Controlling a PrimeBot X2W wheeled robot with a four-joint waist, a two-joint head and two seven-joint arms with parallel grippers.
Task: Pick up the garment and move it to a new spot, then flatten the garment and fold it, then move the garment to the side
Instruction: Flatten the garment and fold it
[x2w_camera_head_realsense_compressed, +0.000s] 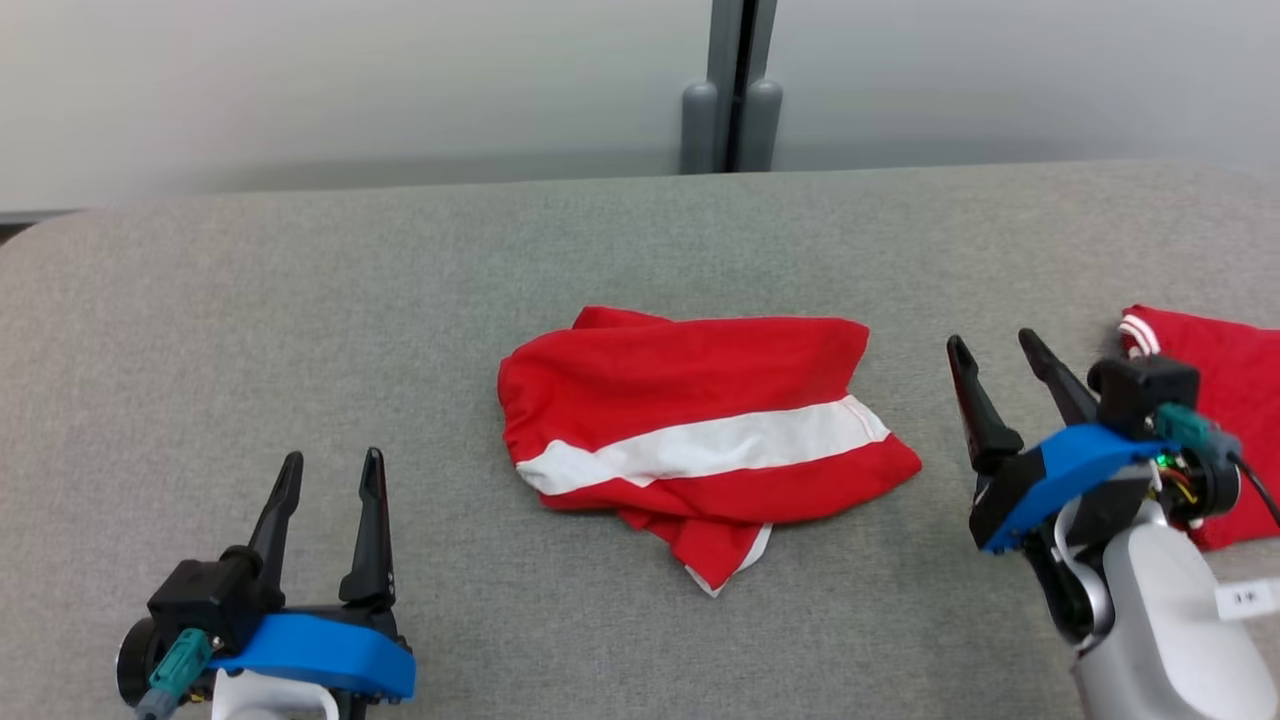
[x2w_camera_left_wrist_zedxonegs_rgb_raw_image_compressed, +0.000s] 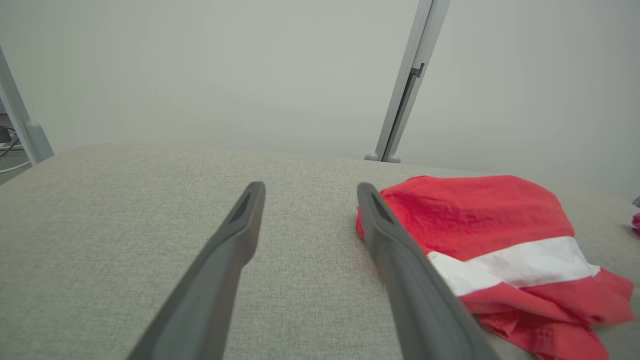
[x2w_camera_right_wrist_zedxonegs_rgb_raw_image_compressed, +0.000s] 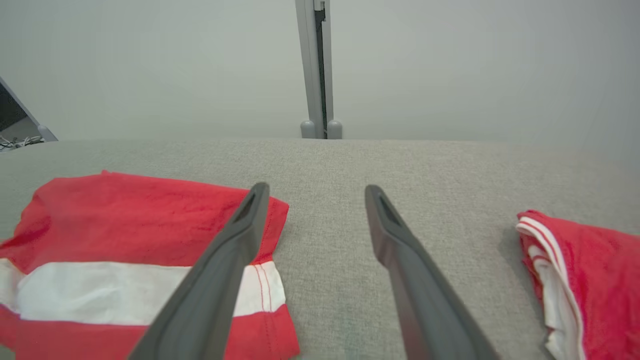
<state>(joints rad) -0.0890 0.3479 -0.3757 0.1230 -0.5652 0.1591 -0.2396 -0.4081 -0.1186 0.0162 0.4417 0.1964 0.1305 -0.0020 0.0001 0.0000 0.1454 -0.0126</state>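
Crumpled red fabric garment w/ white stripe (x2w_camera_head_realsense_compressed: 690, 430) lying loose at frame centre on grey fabric tabletop (x2w_camera_head_realsense_compressed: 300, 300), unflattened. Left jaws lower left, right jaws mid right: both spread, empty, flanking it, prob. ready for flattening. Second red cloth (x2w_camera_head_realsense_compressed: 1235, 380) at right edge.

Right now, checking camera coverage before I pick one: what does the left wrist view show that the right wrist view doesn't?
Left wrist, not right wrist: the open left gripper. Right wrist, not left wrist: the open right gripper and the second red garment's white-striped edge. Both: the red-and-white garment, the grey table and the partition post.
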